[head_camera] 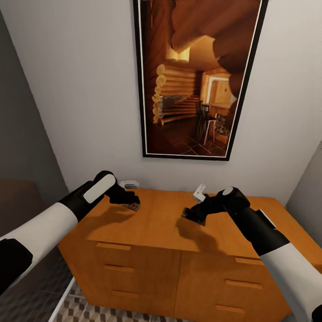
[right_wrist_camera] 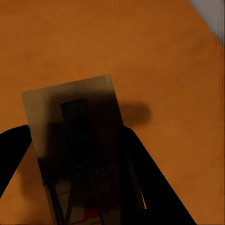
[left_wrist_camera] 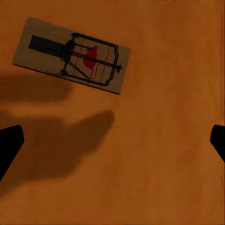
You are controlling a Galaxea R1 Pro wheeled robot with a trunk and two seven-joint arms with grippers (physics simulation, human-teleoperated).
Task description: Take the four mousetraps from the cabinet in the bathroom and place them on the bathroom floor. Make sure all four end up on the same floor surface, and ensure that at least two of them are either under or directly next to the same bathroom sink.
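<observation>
A: What is seen over the cabinet (head_camera: pixel 156 223)?

B: Both arms are held above its flat orange-brown top, beneath a framed picture (head_camera: pixel 197 76) of a log interior that is hung on the white wall (head_camera: pixel 80 89). Drawers with slim bar handles are seen on the cabinet's front, and a strip of patterned bathroom floor (head_camera: pixel 80 308) is seen at its foot.

A: How is the left gripper (head_camera: pixel 129 202) set?

B: Its jaws are spread wide, as is shown in the left wrist view, where the dark fingertips (left_wrist_camera: pixel 10 143) are seen far apart at the frame's two edges. Nothing is held between them. One mousetrap (left_wrist_camera: pixel 71 55) is laid flat on the wood just beyond them, untouched, with its wire bar and a red mark turned up.

A: And the right gripper (head_camera: pixel 191 214)?

B: It is clamped on a second mousetrap (right_wrist_camera: pixel 77 136), whose brown slab is gripped between the black fingers and is held above the cabinet top, over its own shadow.

A: Anything else on the cabinet?

B: Two small white pieces (head_camera: pixel 129 184) are seen in front of the wall, but they are parts of the robot's own wrists.
</observation>
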